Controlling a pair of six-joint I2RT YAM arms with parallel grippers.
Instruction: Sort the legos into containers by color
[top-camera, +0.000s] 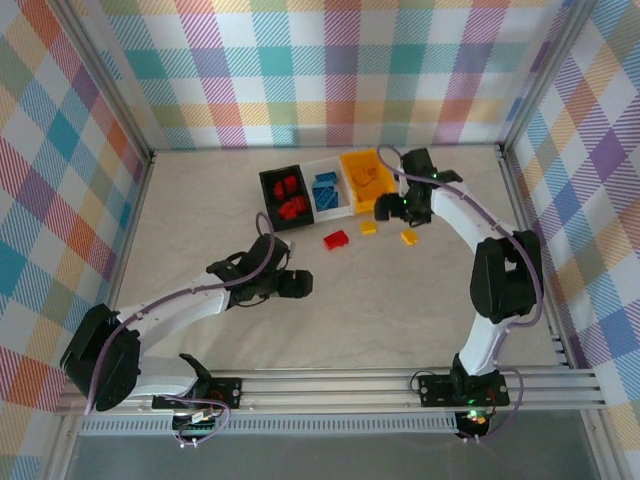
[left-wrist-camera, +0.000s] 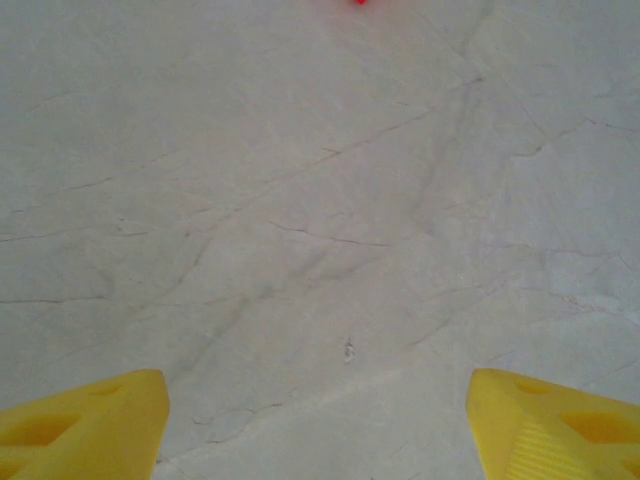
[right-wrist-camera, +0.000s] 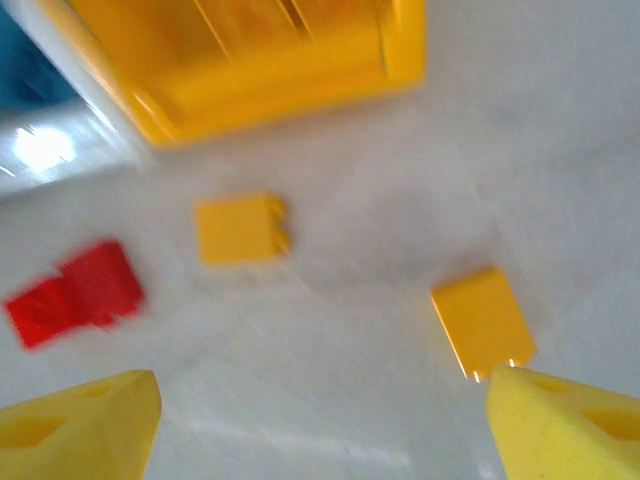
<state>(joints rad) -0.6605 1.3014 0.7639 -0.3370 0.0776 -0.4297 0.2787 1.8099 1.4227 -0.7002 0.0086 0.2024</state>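
Note:
Three containers stand in a row at the back: a black bin (top-camera: 264, 190) with red legos (top-camera: 290, 197), a white bin (top-camera: 327, 167) with blue legos (top-camera: 326, 190), and a yellow-orange bin (top-camera: 358, 163) (right-wrist-camera: 260, 70). In front of them lie three loose legos: a red brick (top-camera: 336, 239) (right-wrist-camera: 75, 292), a yellow brick (top-camera: 368, 227) (right-wrist-camera: 240, 228) and a second yellow brick (top-camera: 409, 237) (right-wrist-camera: 483, 320). My right gripper (top-camera: 384, 210) (right-wrist-camera: 320, 425) hangs open well above the table, near the front of the yellow-orange bin. My left gripper (top-camera: 302, 284) (left-wrist-camera: 318, 430) is open over bare table.
The table top (left-wrist-camera: 320, 200) is pale, marbled and flat. Checkered walls close it in at the back and both sides. An aluminium rail (top-camera: 330, 385) carrying the arm bases runs along the near edge. The right arm arches over the table's right side.

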